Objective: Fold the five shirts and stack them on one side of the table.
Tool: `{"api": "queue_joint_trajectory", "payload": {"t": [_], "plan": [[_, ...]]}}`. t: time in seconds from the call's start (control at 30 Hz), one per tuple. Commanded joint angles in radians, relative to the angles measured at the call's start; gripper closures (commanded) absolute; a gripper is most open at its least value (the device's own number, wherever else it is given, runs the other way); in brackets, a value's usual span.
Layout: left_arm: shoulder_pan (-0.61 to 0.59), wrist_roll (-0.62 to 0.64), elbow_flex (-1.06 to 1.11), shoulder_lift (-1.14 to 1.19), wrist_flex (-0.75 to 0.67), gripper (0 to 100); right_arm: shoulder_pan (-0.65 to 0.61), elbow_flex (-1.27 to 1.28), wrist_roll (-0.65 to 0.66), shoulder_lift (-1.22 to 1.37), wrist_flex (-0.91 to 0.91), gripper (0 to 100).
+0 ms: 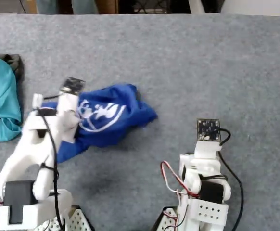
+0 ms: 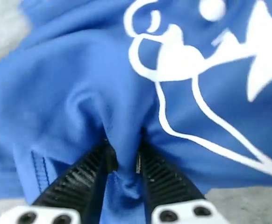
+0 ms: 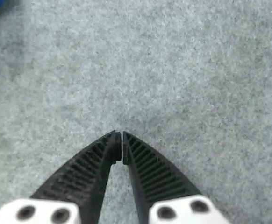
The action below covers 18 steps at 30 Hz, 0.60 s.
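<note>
Teal shirt [image 1: 0,96], perhaps stacked, near blue shirt [image 1: 112,126].

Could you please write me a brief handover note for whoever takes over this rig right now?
Grip: left end effector shut on a fold of the blue shirt, which lies crumpled mid-table; right end effector shut, empty, over bare table.
Elsewhere: a teal shirt lies bunched over a dark garment at the table's left edge.
Done: no finished stack visible.
Left: fold the blue shirt, then the others, and stack.
</note>
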Motion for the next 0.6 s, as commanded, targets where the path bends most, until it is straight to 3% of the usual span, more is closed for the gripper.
{"api": "queue_joint_trajectory", "payload": {"t": [0.0,0.13,0.27,0.57], "plan": [[-0.15,-0.104,-0.173,-0.009,0.164,97,-0.011,0.001,-0.009,-0.039,-0.015,98.4],[-0.297,-0.207,-0.414,-0.009,0.368,97,-0.011,0.001,-0.009,-0.039,-0.015,98.4],[-0.39,-0.252,-0.562,0.0,0.479,97,-0.011,0.001,-0.009,-0.039,-0.015,98.4],[-0.334,-0.267,-0.351,0.002,0.485,97,-0.011,0.001,-0.009,-0.039,-0.015,98.4]]}}
